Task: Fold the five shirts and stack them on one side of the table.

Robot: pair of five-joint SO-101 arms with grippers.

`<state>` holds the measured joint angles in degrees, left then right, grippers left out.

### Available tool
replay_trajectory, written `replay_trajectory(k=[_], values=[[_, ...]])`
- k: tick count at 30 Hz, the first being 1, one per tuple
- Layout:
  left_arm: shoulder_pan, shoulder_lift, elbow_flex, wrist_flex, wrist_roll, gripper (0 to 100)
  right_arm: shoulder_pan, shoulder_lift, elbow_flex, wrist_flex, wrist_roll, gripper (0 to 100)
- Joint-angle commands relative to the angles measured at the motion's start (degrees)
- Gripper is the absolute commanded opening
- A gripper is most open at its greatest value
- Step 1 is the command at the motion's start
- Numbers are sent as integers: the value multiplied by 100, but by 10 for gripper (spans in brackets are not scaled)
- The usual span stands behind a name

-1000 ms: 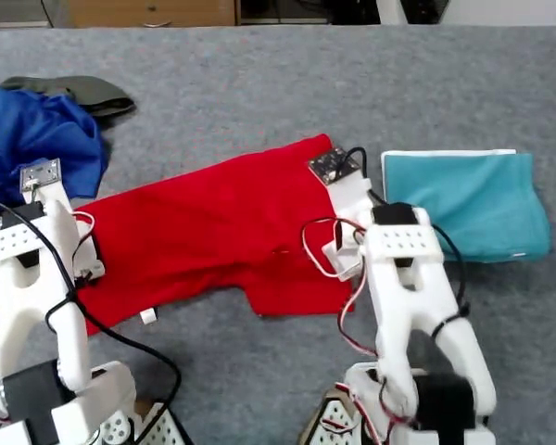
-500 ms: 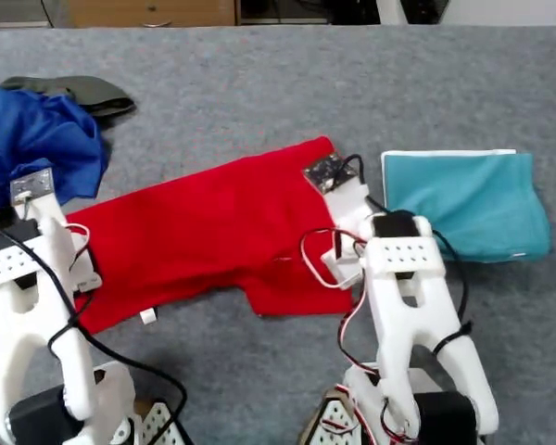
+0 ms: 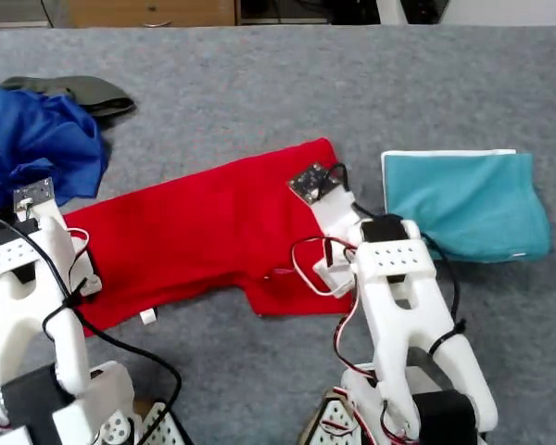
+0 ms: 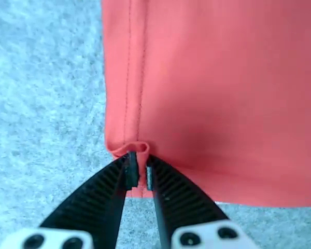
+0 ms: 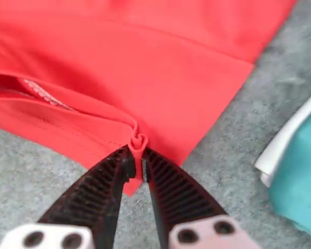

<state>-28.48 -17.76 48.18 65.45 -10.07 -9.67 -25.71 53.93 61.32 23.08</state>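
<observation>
Where the left gripper [image 4: 139, 174] meets the red shirt [image 3: 195, 227], its jaws are clamped on a small pucker at the hemmed corner. The right gripper [image 5: 137, 155] is likewise clamped on a pinch of fabric at the opposite end. The shirt lies spread flat on the grey table [image 3: 352, 93], between both arms. A folded teal shirt [image 3: 463, 199] lies near its right end. A crumpled blue shirt [image 3: 32, 139] lies at the left edge, with an olive shirt [image 3: 83, 93] touching its far side.
</observation>
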Motion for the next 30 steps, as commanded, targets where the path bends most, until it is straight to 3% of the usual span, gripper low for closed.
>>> replay_trajectory(k=[1, 9, 11, 19, 25, 30], values=[[-141, 57, -26, -105, 9, 20, -92, -13, 4, -44, 105, 2], [-123, 66, -26, -105, -26, 26, -92, -13, 40, -26, 396, 3], [-132, 66, -26, -97, -18, 76, -119, -13, 75, -18, 457, 9], [-132, 57, -281, 404, -35, 124, -374, -690, 136, 624, 624, 243], [-193, 48, -1169, 1371, -44, 121, -374, -1798, 84, 1011, 651, 239], [-185, -444, -2479, 2497, -35, 56, -347, -1815, -251, 1002, 422, 23]])
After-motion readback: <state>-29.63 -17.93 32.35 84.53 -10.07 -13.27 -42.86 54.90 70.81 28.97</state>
